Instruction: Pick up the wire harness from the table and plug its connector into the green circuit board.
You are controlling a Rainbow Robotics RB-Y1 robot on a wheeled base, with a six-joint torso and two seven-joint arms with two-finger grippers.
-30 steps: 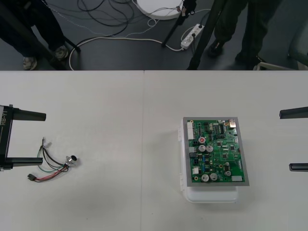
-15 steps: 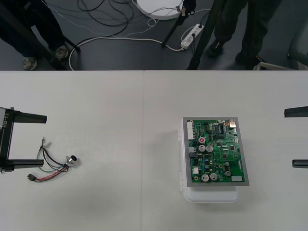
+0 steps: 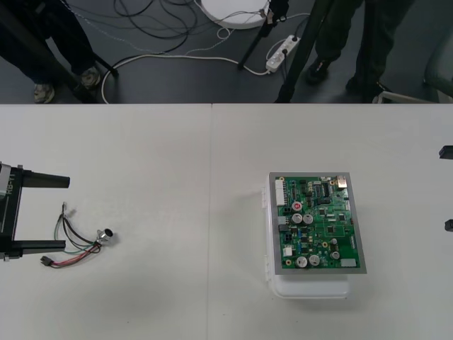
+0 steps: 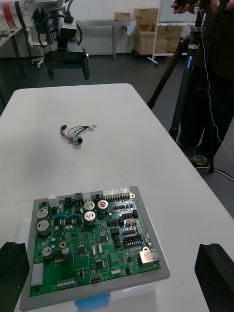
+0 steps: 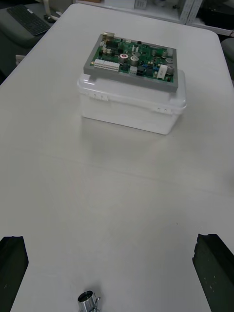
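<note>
The wire harness lies flat on the table at the left, with its metal socket toward the middle and its black plug toward the front edge. My left gripper stands open at the table's left edge, and its nearer finger reaches over the harness wires. From the left wrist, the socket sits between the wide-apart fingers. The green circuit board rests on its white base right of centre. My right gripper is open at the far right edge.
In the right wrist view the board is close below the open fingers, the harness lies farther off, and the left gripper stands behind it. Bare table separates harness and board. Cables lie on the floor past the far edge.
My left gripper has shifted a little toward the table's front edge, nearer the harness. The right gripper has drawn back to the right until just its fingertips show. Harness and board have not moved.
</note>
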